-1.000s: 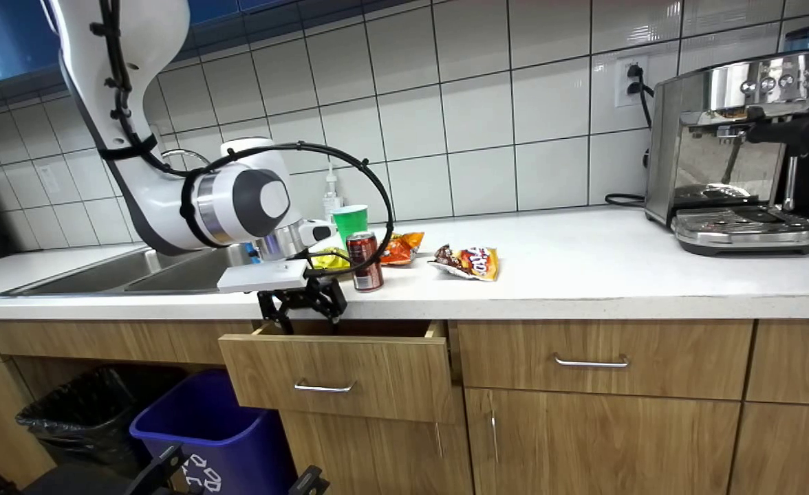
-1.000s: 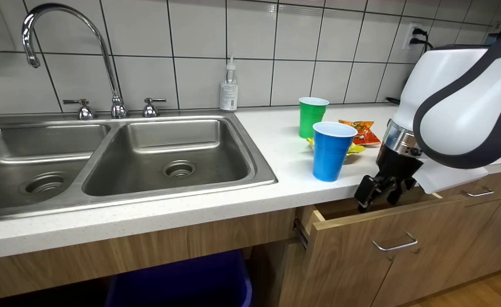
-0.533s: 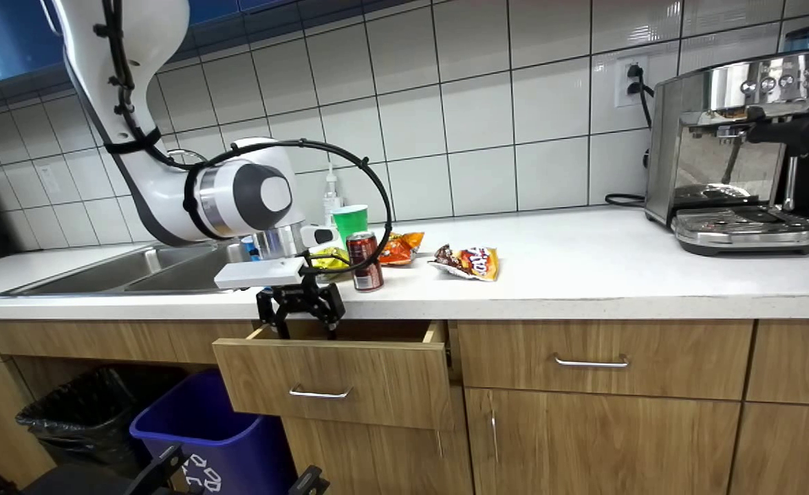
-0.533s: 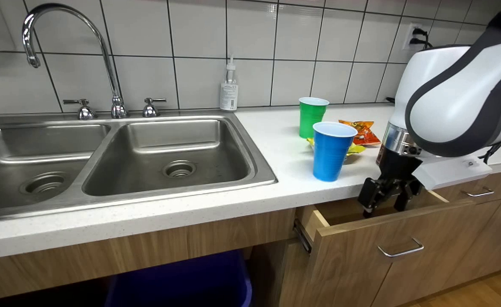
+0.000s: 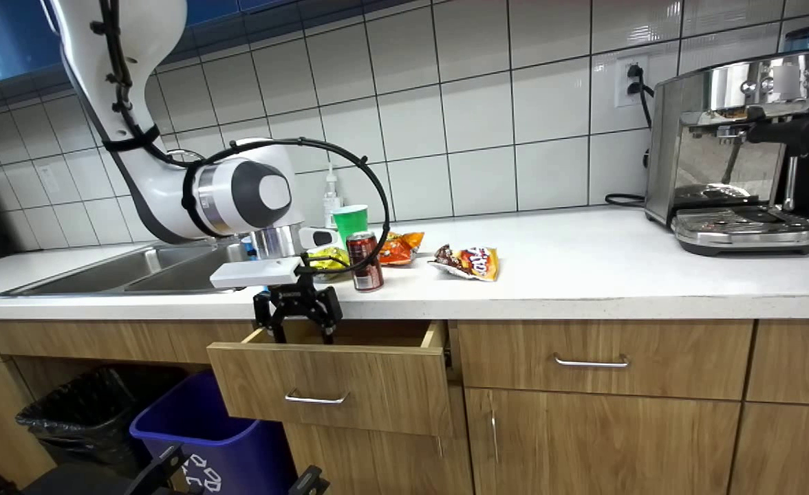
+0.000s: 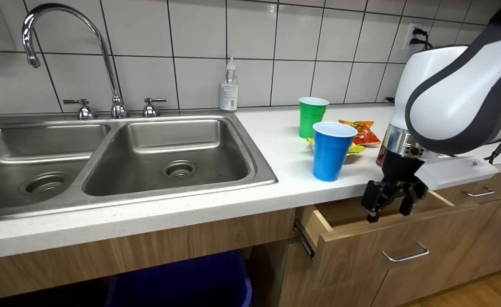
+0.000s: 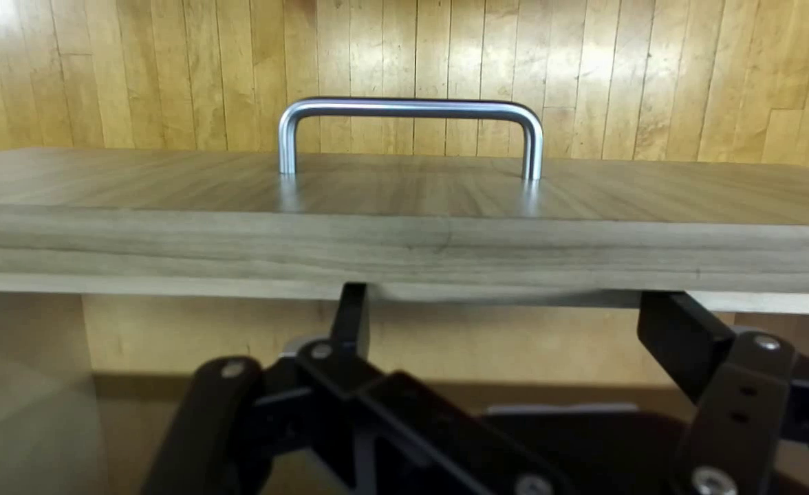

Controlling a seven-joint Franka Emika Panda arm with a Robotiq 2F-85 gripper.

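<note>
Gripper (image 6: pixel 389 214), fingers (image 7: pixel 683 337) apart inside the open drawer (image 5: pixel 339 375), just behind its front (image 7: pixel 404 247); handle (image 7: pixel 411 106) on the outer face.

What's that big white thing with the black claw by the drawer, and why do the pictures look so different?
That's a robot arm. It ends in a black gripper, a kind of hand with two fingers. Two views come from cameras outside the robot, looking from different places. Another camera rides on its wrist, so it sees the fingers up close, with the drawer and its shiny handle. On the white counter are a blue cup, a green cup, a drink can, colourful snack bags and a coffee machine. The gripper is open and holds nothing. Its fingers reach into the open drawer, close behind the front board; I can't tell whether they touch it.
</note>
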